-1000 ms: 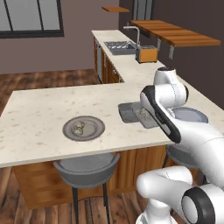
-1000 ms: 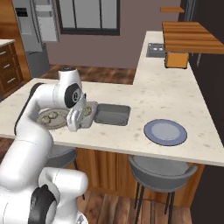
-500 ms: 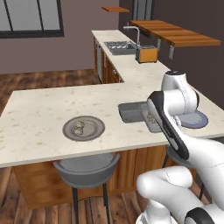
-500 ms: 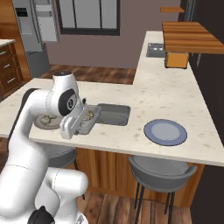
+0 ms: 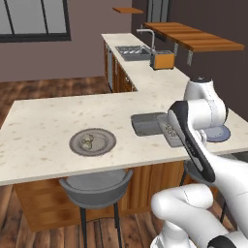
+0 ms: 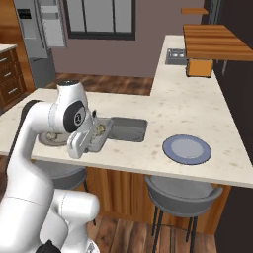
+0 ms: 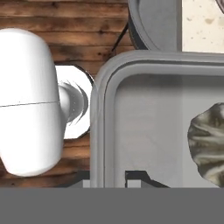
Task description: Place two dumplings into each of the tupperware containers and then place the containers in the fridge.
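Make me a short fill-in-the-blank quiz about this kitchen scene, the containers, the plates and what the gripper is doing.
1. The gripper is shut on the rim of a ____ container.
2. The round grey plate with dumplings sits on the ____.
3. The flat blue-grey plate holds ____ dumplings.
4. The second container rests flat on the counter, with ____ inside.

Missing words: grey; counter; no; nothing

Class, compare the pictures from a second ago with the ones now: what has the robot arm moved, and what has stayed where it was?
The gripper, shut on the rim of one container holding dumplings, has drawn it towards the counter's near edge, away from the round plate. The arm has swung out with it. The second container, the blue plate and the counter stayed put.
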